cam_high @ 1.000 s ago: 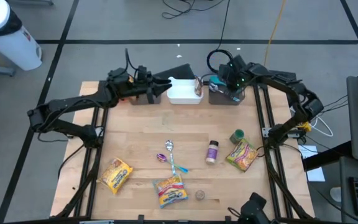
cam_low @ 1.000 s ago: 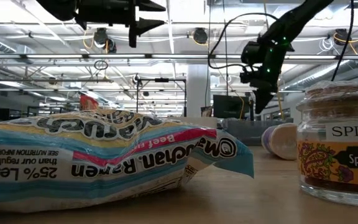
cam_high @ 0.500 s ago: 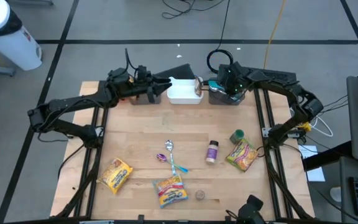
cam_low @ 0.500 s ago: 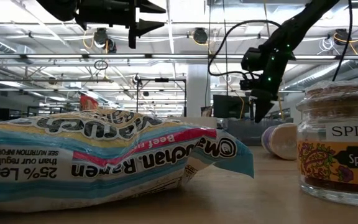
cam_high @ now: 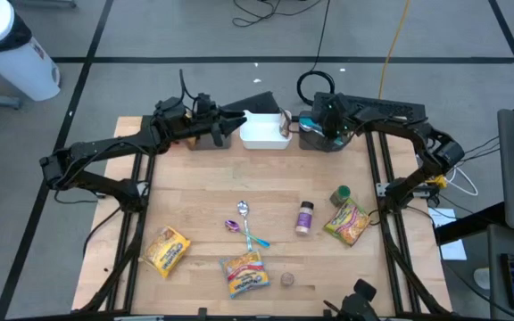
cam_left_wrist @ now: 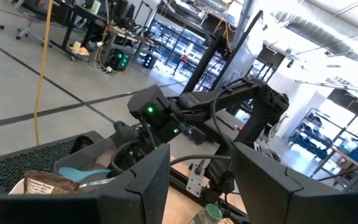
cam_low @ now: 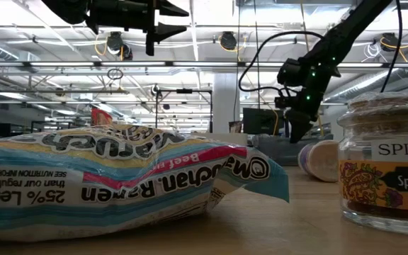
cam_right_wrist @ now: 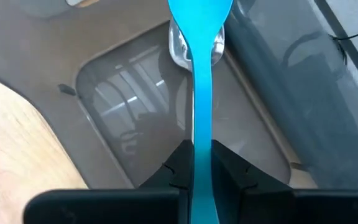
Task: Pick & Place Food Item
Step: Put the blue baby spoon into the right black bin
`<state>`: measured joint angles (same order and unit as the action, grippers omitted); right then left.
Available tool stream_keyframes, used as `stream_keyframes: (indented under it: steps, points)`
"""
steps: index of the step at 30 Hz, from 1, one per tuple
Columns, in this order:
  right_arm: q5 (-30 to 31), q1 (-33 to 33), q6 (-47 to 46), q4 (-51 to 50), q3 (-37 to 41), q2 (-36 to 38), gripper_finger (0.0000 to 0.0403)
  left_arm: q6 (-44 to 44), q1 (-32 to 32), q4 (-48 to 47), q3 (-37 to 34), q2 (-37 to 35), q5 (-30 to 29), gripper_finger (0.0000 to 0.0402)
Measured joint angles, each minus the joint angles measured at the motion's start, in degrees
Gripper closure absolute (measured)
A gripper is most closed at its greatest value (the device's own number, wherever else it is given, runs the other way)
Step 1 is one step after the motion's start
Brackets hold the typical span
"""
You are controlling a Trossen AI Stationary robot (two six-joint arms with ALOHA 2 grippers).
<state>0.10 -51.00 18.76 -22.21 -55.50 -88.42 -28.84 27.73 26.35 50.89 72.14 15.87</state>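
My right gripper hangs over the grey bin at the table's far edge, slanting down, shut on a blue utensil. My left gripper is level at the left end of the white container, open, with nothing between its fingers. The food items lie flat on the wood nearer the front: ramen packets, a spice jar on its side, and a green-lidded jar. My right gripper pinches the blue utensil's narrow handle between its two fingers. The utensil runs forward along the fingers, with its wide end farthest from them, over the inside of the grey bin. Whether that end touches the bin, I cannot tell.
Two spoons and a small jar lie mid-table and near the front. A brown packet shows beside the blue utensil. Dark frame rails run along both sides. In the low view a ramen bag and spice jar fill the foreground.
My right gripper has come down toward the grey bin, still shut on the blue utensil.
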Motion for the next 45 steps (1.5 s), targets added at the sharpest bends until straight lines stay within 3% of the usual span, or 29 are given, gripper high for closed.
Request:
stream_keyframes:
  steps: [19,45]
  points:
    - [-0.32,0.0,0.5,4.5,6.37,0.0,0.0382,-0.46,0.0,-0.92,0.0,-0.04,-1.02,0.0225]
    - [-2.12,-0.02,0.09,7.12,7.47,0.02,0.0367,-1.73,0.0,-1.27,-0.01,-0.04,-1.04,0.0225]
